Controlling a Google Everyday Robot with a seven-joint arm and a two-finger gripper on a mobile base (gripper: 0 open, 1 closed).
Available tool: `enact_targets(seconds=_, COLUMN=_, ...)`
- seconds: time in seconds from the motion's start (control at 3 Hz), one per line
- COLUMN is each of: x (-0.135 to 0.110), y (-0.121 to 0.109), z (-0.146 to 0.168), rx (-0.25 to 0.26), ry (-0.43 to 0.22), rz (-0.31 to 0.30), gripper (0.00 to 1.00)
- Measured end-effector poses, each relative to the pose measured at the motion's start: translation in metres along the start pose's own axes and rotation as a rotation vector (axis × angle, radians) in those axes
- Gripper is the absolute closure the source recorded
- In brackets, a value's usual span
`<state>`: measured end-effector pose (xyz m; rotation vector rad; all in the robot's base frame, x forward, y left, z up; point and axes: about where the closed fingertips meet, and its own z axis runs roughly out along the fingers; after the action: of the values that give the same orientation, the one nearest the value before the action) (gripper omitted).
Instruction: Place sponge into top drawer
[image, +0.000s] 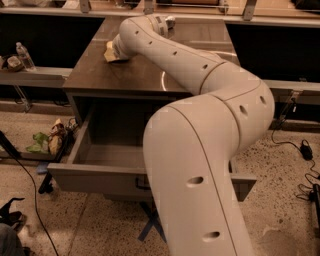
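Camera view, the only one. The arm (210, 130) reaches from the near right across to the far left of the cabinet top (145, 75). The gripper (116, 52) is at that far-left area, low over the surface, mostly hidden behind its own wrist. Cannot tell whether it is open or closed.

A pale yellow shape, the gripper's own fingers, shows at the gripper's left edge, on or just above the cabinet top. Contact with the sponge is likely, but a grasp is not confirmed.

The top drawer (92, 179) is pulled out toward the near side. The visible part of its interior holds nothing, and the arm covers its right half.

Judgement: this is the pick step, with the sponge not yet in the drawer. Next move: secure the sponge, lift it clear of the top, carry it nearward past the cabinet's front edge, lower it over the open drawer on the left side, then release.
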<state>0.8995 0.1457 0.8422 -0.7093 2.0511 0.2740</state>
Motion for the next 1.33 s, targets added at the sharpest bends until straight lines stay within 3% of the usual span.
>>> enact_targets(seconds=0.33, x=0.001, y=0.0, z=0.003, rx=-0.006, ry=0.003, rz=-0.014, gripper=0.72)
enact_targets(seconds=0.67, x=0.001, y=-0.014, z=-0.034, rx=-0.028, ry=-0.01, rz=-0.051, gripper=0.95)
enact_targets(seconds=1.0, x=0.011, y=-0.025, z=-0.129, rx=-0.116, ry=-0.03, rz=-0.109, gripper=1.0)
enact_targets(seconds=1.33, x=0.042, y=-0.022, z=-0.216, rx=-0.26, ry=-0.017, rz=-0.144, gripper=1.0)
